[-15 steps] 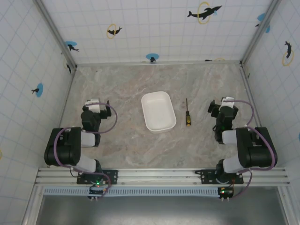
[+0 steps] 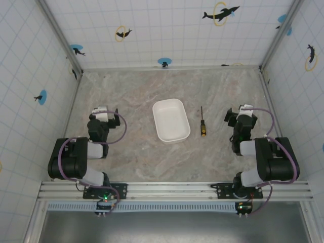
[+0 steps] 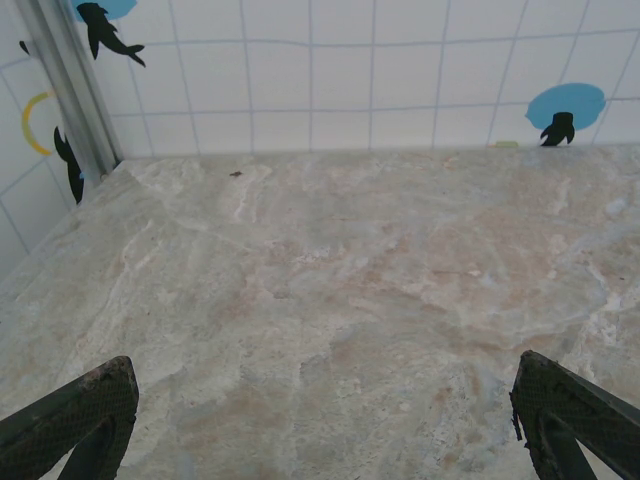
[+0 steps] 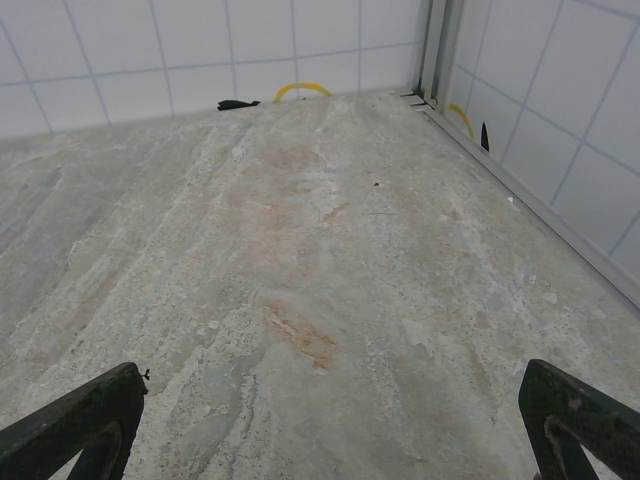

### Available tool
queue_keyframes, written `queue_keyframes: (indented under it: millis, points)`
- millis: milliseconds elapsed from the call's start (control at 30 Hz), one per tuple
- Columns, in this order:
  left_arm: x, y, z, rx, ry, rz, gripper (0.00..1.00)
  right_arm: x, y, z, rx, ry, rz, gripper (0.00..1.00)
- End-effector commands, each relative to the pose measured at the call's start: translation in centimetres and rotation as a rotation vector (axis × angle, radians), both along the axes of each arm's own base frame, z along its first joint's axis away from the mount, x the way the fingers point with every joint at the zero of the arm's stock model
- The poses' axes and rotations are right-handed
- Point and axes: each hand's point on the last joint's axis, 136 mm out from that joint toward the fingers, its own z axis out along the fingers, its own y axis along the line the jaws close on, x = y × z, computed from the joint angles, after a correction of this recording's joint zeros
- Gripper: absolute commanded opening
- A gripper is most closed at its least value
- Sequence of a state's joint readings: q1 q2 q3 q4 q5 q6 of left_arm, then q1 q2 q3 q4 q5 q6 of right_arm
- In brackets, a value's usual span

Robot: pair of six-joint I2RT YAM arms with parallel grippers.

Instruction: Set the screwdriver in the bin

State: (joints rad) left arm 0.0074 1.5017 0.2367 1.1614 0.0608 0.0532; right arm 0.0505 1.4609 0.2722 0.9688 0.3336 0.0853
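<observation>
A marbled beige-grey stone-patterned surface (image 2: 131, 86) is enclosed by white tiled walls (image 2: 152, 20) dotted with dolphin stickers (image 2: 221, 13). At the centre of the top view a shallow white rectangular plastic bin (image 2: 171, 120) is seen. The slim yellow-and-black-handled screwdriver (image 2: 202, 123) is laid just right of it, clear of the rim, shaft toward the upper edge. The left claw (image 2: 104, 111) at centre left and the right claw (image 2: 242, 112) at centre right are spread wide, with nothing held.

Bright, even overhead light, soft faint shadows, no glare; all views sharp, with slight wide-angle bending at edges.
</observation>
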Motion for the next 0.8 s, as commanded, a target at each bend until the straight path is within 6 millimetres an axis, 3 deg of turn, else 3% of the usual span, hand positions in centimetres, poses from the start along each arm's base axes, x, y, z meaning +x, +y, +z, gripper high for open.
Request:
queue_keyframes:
  millis: [0, 267, 467, 600, 767]
  points:
    - [0.4, 0.0, 0.8, 0.006, -0.031, -0.007, 0.98, 1.3, 0.0, 2.0, -0.003, -0.066, 0.000, 0.99]
    - [0.7, 0.0, 1.0, 0.009, -0.022, -0.011, 0.98, 0.8, -0.3, 4.1, -0.032, -0.068, -0.050, 0.99]
    - [2.1, -0.8, 3.5, -0.013, 0.065, -0.048, 0.98, 0.4, 1.8, 7.4, -0.080, -0.053, -0.019, 0.99]
    - [1.8, -2.6, 6.0, -0.140, 0.084, -0.121, 0.98, -0.2, 3.1, 9.6, -0.011, -0.033, 0.019, 0.99]
    - [1.1, -5.4, 5.0, -0.287, 0.199, -0.195, 0.98, -0.6, 5.1, 9.4, 0.123, 0.105, 0.094, 0.99]
